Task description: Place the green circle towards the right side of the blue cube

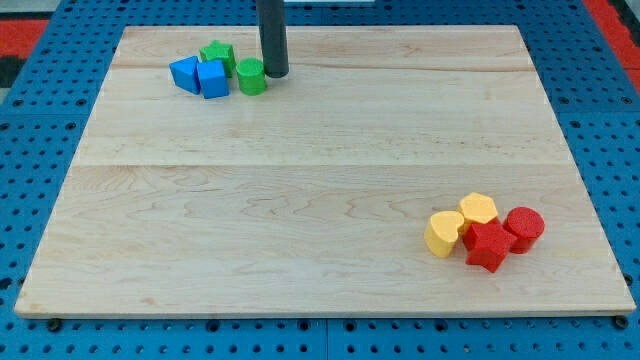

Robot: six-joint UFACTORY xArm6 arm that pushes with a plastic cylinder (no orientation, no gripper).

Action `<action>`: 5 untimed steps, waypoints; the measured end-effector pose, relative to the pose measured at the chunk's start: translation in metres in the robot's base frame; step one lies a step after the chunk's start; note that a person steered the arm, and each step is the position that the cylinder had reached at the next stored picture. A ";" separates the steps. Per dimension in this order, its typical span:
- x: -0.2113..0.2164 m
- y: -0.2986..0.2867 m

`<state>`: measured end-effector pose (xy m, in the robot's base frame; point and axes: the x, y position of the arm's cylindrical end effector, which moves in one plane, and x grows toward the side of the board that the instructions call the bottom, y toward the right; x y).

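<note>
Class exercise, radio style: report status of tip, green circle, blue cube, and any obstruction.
My tip just right of green circle. Green circle sits right of blue cube, close beside it. Nothing between them.

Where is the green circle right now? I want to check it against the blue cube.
The green circle sits near the board's top-left in the camera view, just right of the blue cube, with my tip against its right side.

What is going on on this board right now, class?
A robot arm is pushing blocks with a dark rod. My tip sits just right of the green circle, which lies right of the blue cube near the view's top left. Another blue block and a green star-like block crowd beside them. Two yellow blocks and two red blocks cluster at the bottom right.
</note>
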<state>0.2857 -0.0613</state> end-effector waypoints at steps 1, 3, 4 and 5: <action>-0.004 0.000; 0.014 0.000; 0.014 -0.006; 0.014 -0.006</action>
